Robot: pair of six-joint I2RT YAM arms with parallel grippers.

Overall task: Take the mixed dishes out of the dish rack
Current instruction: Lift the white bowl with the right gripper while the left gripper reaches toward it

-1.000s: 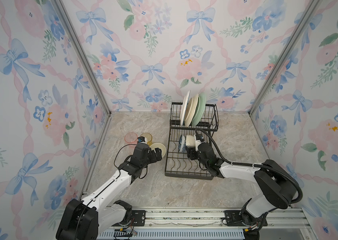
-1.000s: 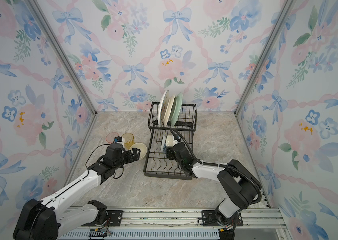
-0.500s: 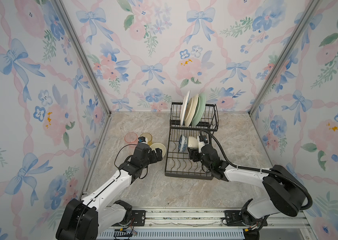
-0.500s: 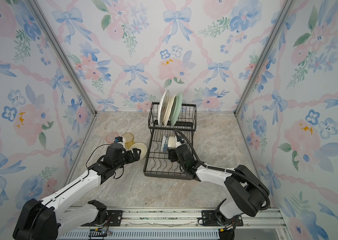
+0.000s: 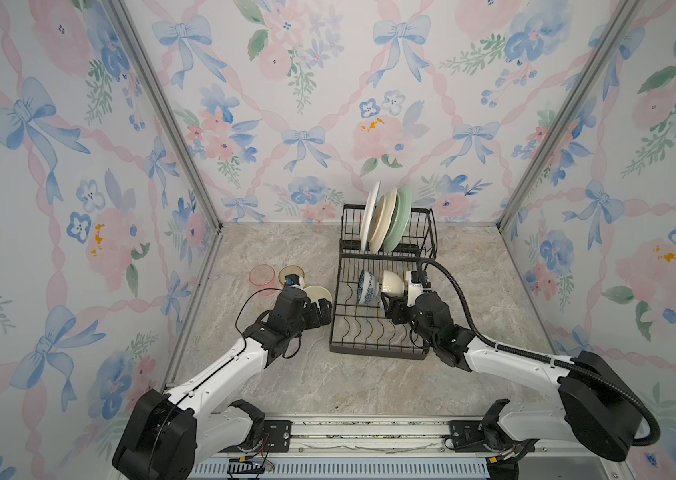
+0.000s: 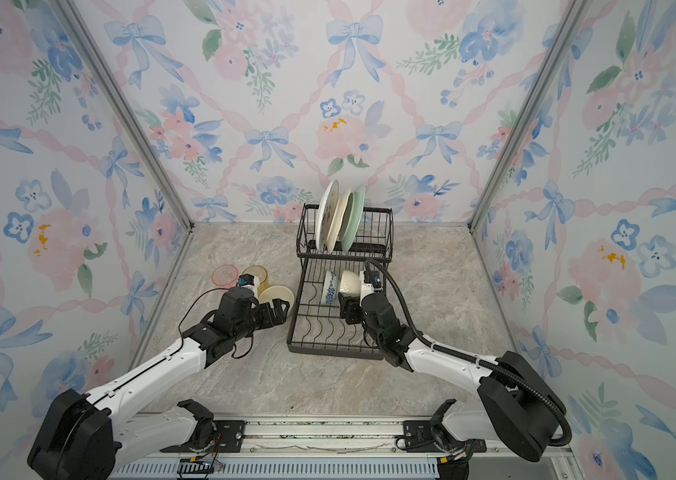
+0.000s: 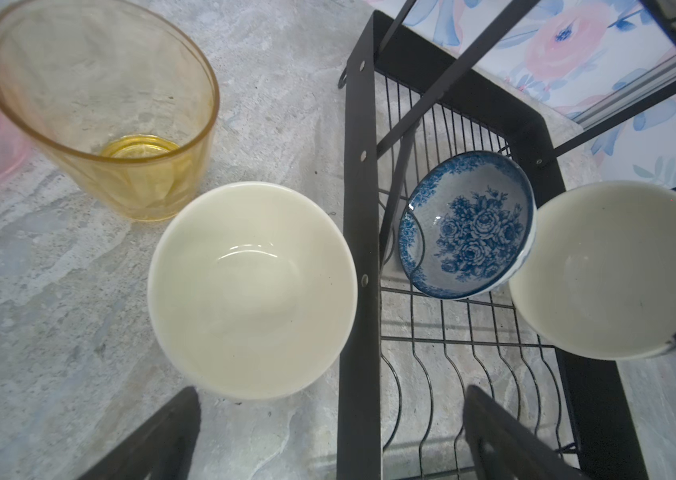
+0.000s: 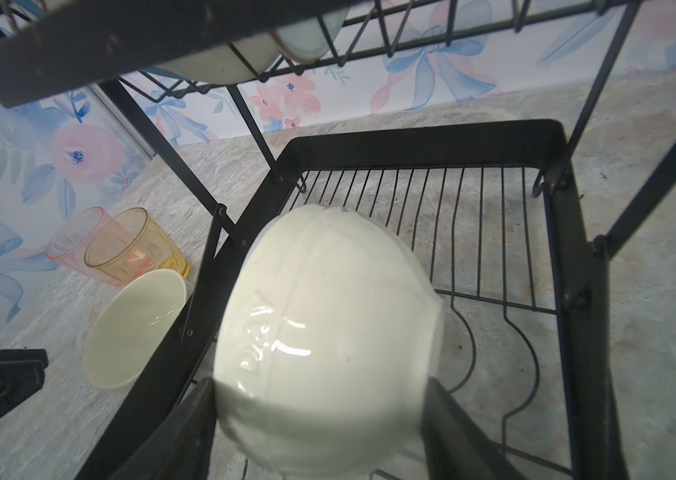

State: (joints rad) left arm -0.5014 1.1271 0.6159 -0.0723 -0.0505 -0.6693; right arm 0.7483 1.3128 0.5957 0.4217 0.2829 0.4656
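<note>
Black dish rack [image 5: 375,354], white plate [image 5: 369,220], cream plate [image 5: 384,224], pale green plate [image 5: 400,216] upright in raised basket [image 5: 406,250], right gripper [image 8: 318,380] clamped on cream bowl [image 8: 328,311] in lower tray [image 8: 419,143] beside blue-and-white bowl [image 7: 469,232], left gripper [image 7: 330,390] spread, empty, near second cream bowl [image 7: 251,291], yellow tumbler [image 7: 120,178], pink tumbler [image 5: 262,275] on tabletop [image 5: 328,386].

We count three plates, upper centre of a top view: white plate [image 5: 370,214], cream plate [image 5: 384,224], green plate [image 5: 400,218]. We count three bowls, centre: left cream bowl [image 5: 320,293], blue bowl [image 5: 367,286], right cream bowl [image 5: 392,284]. We count two tumblers, left of centre: pink tumbler [image 5: 262,275], yellow tumbler [image 5: 290,272]. We count one rack [image 5: 377,353].
</note>
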